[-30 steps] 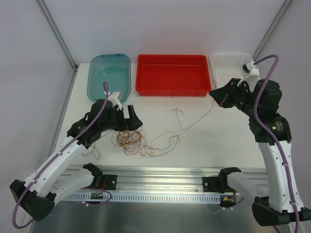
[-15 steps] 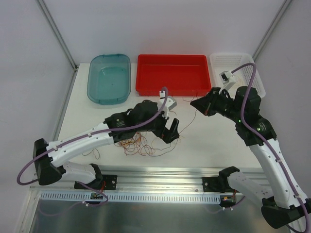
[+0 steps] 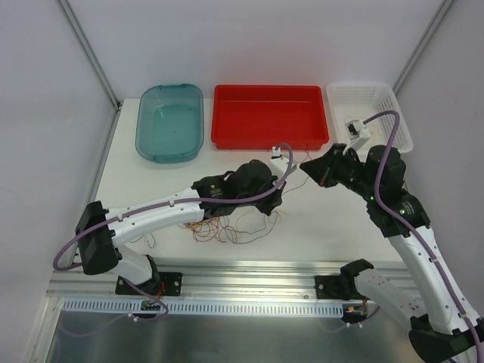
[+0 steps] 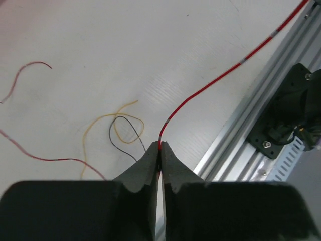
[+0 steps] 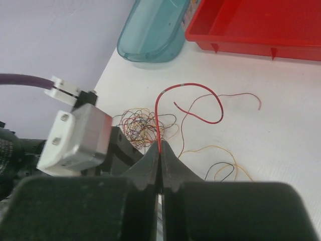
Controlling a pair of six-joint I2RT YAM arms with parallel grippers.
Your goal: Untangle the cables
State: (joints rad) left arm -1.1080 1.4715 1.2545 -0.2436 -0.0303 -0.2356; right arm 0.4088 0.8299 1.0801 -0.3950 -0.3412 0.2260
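early days by my reckoning: the left tool is pinched right down on a red cable well above the bench, and the right tool is closed tight on a red strand too, though i can't tell if it's the same one. most of the cables sit in one curly knot on the bench under the left arm, a few loose ends trailing beside it. nothing shows in the red tray or teal tub, so nearly all the untangling looks left to do
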